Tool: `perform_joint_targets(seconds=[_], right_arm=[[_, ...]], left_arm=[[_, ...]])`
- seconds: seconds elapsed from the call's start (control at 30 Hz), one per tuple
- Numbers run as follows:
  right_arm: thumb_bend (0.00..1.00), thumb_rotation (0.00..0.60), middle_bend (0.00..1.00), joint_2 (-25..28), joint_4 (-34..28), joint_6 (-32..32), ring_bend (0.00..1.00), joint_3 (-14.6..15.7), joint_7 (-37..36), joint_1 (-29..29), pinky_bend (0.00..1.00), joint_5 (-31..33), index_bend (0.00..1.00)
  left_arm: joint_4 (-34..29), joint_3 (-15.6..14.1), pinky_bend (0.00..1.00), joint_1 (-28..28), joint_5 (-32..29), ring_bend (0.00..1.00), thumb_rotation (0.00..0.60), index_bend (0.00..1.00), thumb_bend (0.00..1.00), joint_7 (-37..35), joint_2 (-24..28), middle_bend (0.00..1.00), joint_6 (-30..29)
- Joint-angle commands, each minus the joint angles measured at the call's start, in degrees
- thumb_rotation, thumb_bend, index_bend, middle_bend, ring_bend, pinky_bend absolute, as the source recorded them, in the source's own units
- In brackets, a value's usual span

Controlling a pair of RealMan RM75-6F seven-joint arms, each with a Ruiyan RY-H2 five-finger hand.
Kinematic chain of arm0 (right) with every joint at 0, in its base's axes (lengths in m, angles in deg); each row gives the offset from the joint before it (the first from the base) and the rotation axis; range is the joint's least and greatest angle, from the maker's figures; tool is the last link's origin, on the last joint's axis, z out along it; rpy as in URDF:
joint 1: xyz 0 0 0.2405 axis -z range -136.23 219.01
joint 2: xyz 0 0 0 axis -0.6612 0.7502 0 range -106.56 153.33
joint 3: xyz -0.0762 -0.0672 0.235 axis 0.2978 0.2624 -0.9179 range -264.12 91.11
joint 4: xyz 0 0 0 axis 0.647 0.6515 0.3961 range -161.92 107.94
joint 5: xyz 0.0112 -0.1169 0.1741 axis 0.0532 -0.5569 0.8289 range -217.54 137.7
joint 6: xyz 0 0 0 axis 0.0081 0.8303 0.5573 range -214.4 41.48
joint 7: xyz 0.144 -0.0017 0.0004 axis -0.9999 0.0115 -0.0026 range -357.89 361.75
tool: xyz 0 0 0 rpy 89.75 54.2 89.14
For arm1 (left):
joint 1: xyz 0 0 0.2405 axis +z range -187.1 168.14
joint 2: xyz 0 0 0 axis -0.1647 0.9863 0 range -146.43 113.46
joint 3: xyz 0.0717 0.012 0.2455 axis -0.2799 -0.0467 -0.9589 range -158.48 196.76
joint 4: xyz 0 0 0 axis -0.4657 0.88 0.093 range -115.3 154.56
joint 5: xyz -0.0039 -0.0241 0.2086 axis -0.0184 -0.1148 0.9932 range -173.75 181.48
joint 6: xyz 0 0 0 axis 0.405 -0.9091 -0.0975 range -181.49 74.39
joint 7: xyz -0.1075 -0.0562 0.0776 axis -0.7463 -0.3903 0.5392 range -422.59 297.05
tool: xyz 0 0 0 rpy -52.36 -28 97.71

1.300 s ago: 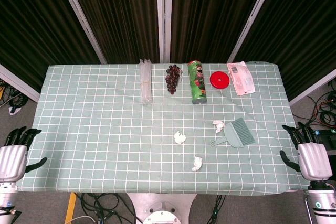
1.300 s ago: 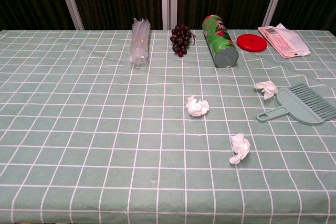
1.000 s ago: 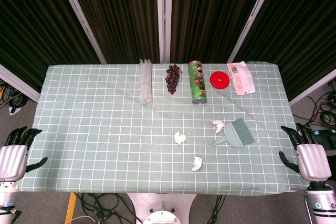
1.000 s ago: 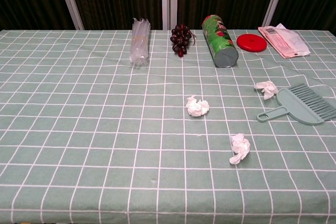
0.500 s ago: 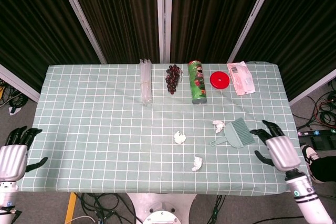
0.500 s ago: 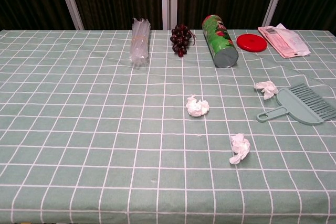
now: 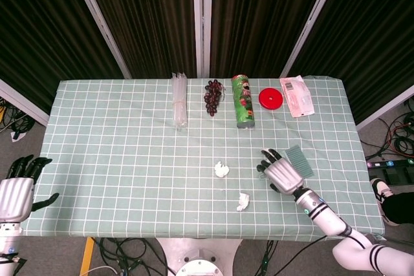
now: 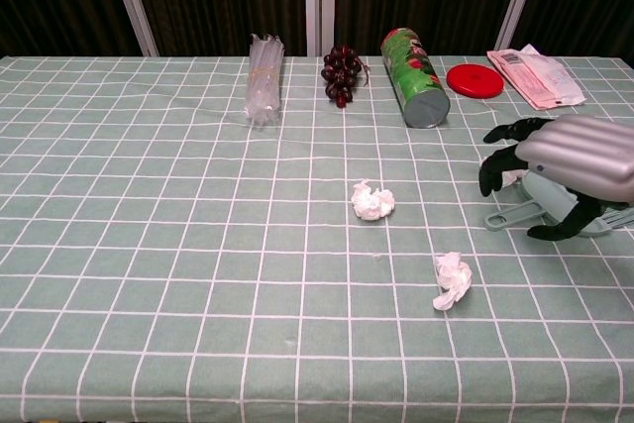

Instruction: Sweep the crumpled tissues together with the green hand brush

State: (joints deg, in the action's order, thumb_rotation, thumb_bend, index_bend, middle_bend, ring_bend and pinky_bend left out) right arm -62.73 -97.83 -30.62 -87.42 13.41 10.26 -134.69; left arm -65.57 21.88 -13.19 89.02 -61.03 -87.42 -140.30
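While the right hand (image 8: 570,170) hovers fingers-spread over the green hand brush (image 7: 299,161), lower right, grasping nothing, three crumpled tissues (image 8: 372,200) lie scattered; left hand (image 7: 16,192) idles released, lower-left.

No lettering can be read in either view; the green canister (image 8: 414,77) lying at the far side of the table carries a printed wrap with red and white patches, but its words are too small and blurred to make out; the pink-and-white packet (image 8: 535,76) at the far right shows faint print that is likewise illegible; the red lid (image 8: 475,80) between them bears no mark that can be told.
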Motion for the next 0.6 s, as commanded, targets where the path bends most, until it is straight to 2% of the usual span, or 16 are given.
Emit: perform_joint_targets(seconds=[0.03, 0.27, 0.47, 0.6], right_arm=[[0.13, 0.6, 0.37, -3.8, 4.6, -0.2, 0.09, 0.7, 1.0, -1.0, 0.14, -0.5, 0.39], [0.15, 0.6, 0.37, -5.3, 7.8, 1.4, 0.11, 1.3, -0.4, -1.1, 0.14, -0.3, 0.42], [0.21, 0.6, 0.38, -5.2, 8.4, 1.8, 0.12, 1.4, -0.9, -1.4, 0.14, 0.3, 0.43], [0.22, 0.6, 0.38, -4.7, 8.2, 1.9, 0.12, 1.6, -0.6, -1.5, 0.14, 0.7, 0.43]], left_arm=[[0.1, 0.0, 0.12, 0.0, -0.2, 0.11, 0.6, 0.21, 0.11, -0.2, -0.1, 0.2, 0.1], [0.4, 0.1, 0.12, -0.1, -0.3, 0.11, 0.6, 0.2, 0.11, -0.4, -0.3, 0.2, 0.4], [0.5, 0.1, 0.12, -0.1, -0.4, 0.11, 0.6, 0.21, 0.11, -0.5, -0.3, 0.2, 0.3], [0.7, 0.0, 0.12, -0.1, -0.5, 0.11, 0.6, 0.21, 0.11, -0.7, -0.4, 0.2, 0.5]])
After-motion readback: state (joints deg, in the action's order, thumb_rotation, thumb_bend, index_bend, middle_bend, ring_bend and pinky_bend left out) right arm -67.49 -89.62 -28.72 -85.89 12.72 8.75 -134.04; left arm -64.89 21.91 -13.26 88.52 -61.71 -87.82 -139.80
